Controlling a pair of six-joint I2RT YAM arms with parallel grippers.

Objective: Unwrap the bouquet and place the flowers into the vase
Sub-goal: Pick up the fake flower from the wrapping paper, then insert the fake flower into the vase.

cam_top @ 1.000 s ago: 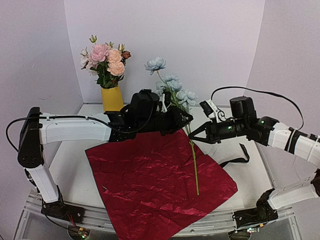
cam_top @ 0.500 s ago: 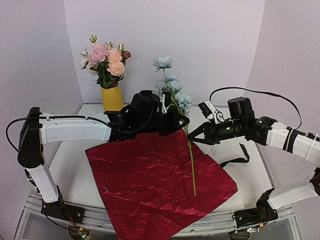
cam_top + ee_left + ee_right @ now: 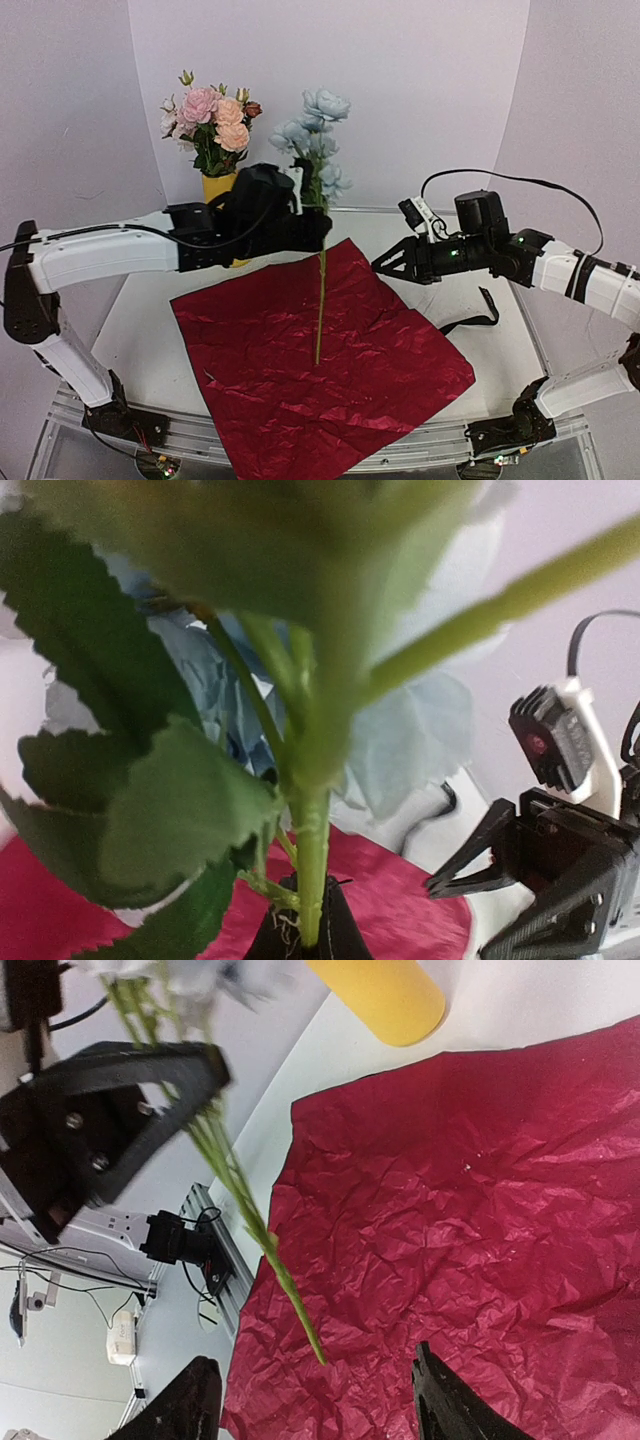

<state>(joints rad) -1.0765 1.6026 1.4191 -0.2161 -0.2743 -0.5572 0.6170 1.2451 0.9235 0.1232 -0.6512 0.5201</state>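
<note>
The left pincer is clamped on the stem of the pale blue flower, which is held upright with its stem pointing down at the red wrapping paper spread on the desk. The right pincer gapes open and empty nearby. The yellow vase stands behind the left arm and holds the pink and peach flowers.

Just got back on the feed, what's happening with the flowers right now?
The left gripper is shut on the stem of a pale blue flower spray, holding it upright above the dark red wrapping paper, which lies spread flat on the table. The right gripper is open beside it, holding nothing. The yellow vase at the back left already holds pink and peach flowers; the blue one is not yet in. The black ribbon lies off to the right.
</note>
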